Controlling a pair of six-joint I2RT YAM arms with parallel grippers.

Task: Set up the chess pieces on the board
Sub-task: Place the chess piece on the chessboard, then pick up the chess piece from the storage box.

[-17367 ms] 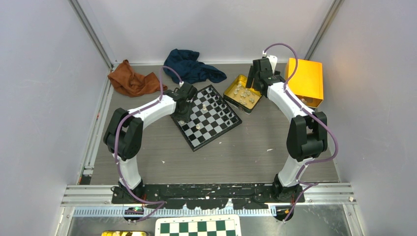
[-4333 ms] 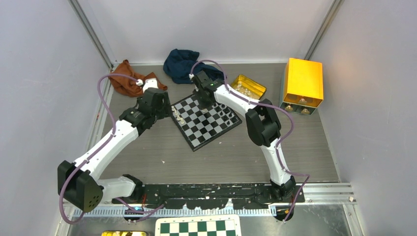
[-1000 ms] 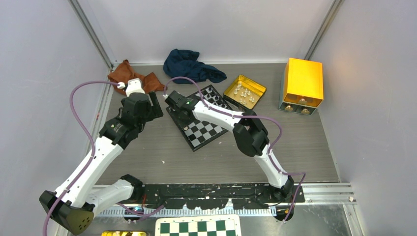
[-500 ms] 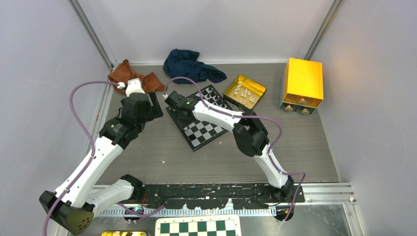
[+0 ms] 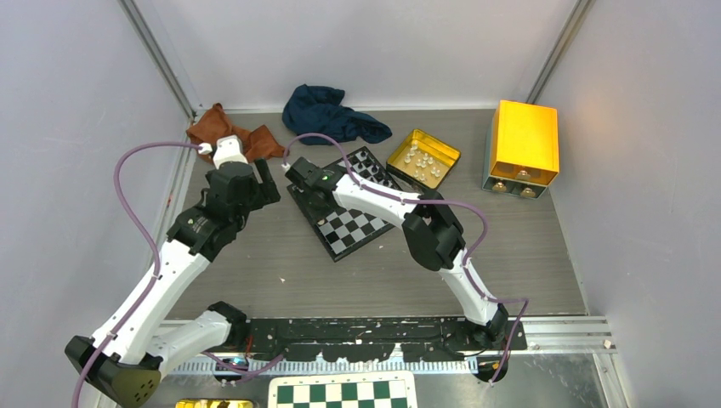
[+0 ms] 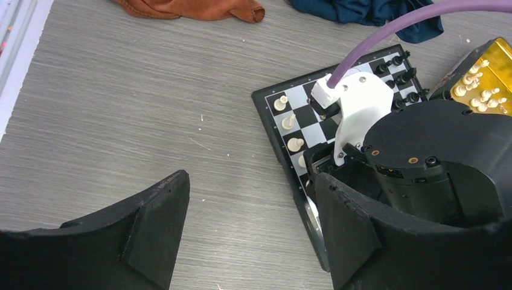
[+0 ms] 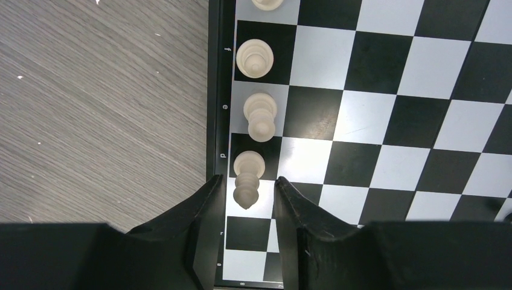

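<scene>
Hovering over grey table (image 5: 281, 272) | board (image 5: 361, 228) beneath right fingers (image 7: 202, 241), just right of left fingers (image 6: 151, 235) | left fingers wide apart, holding nothing | right fingers narrowly apart, straddling cream chess piece (image 7: 247, 175) on board's edge column, slim gaps either side

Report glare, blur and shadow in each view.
Right wrist view: a bright glare patch washes out squares of the board beside the cream piece; the right gripper reads near-black. Left wrist view: the left gripper is dark and soft-edged, the board sharp. Top external view: even light, a warm tint on the wall by the orange box.
</scene>
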